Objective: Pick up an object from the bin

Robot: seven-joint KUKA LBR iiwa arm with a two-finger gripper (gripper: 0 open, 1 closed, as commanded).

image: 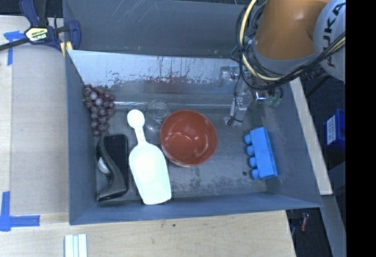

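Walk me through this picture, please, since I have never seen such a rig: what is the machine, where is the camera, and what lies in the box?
The machine is a robot arm with an orange cover and looped cables. It reaches in from the right of the picture. The one camera looks down on the scene from above and a little to one side.

The box is a grey metal bin from which the arm is to pick one thing. On its floor, from left to right, lie:
- a bunch of dark purple grapes
- a glossy black object
- a white scoop
- a small clear cup
- a red bowl
- a blue studded block

The grasping end, its jaws, hangs near the back wall, just right of the red bowl and beyond the blue block. I see nothing held in it.
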